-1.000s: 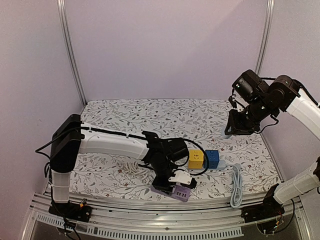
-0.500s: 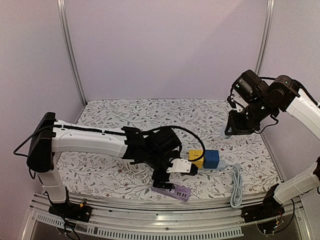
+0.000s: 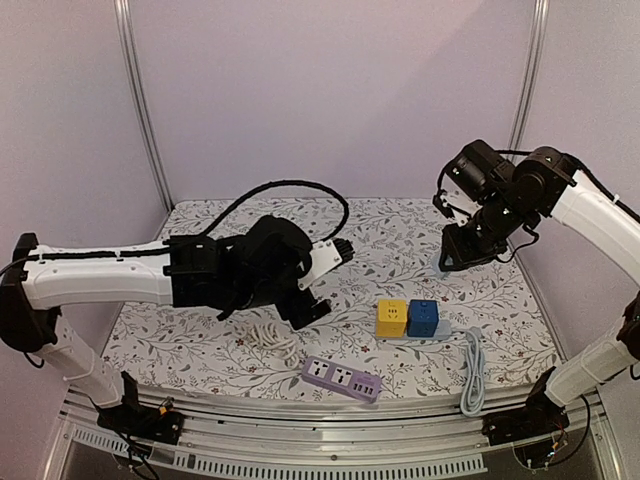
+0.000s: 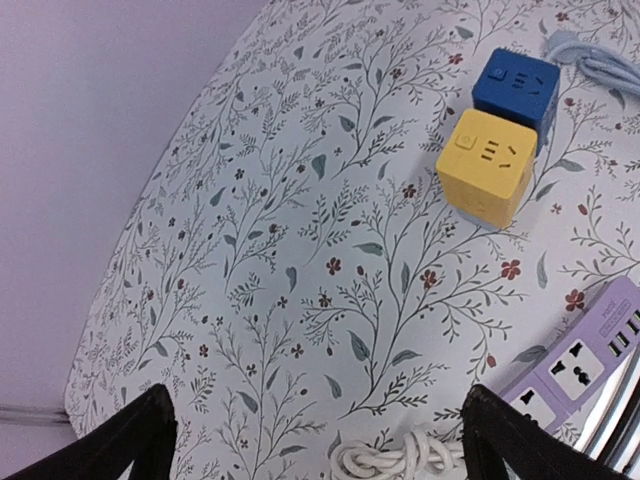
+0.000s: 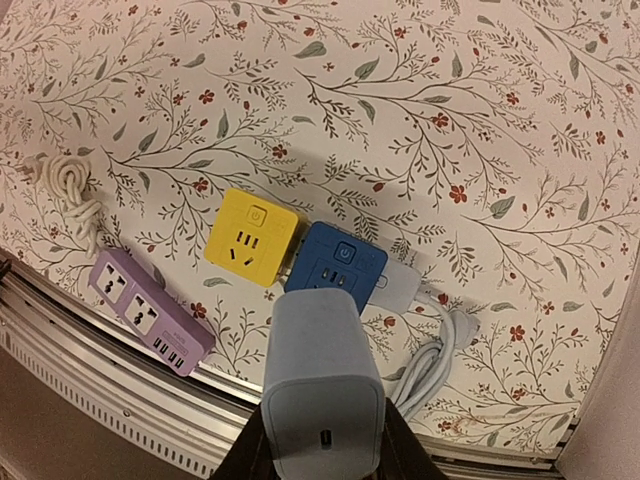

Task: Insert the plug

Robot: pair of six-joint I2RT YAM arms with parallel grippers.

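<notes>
Gripping the grey plug (image 5: 318,370), right gripper (image 5: 322,445) high over the table (image 5: 520,110); left gripper (image 4: 318,440) wide, empty.

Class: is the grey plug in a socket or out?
Out: the right gripper holds the grey plug above the table, touching nothing else.

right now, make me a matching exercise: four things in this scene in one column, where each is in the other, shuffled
1 yellow cube socket
2 purple power strip
3 white coiled cord
4 pale grey plug adapter

A clamped in the right gripper
B beside the blue cube socket
C at the floral table's near edge
D farthest left of these in the top view

Pairs: 1-B, 2-C, 3-D, 4-A
</notes>
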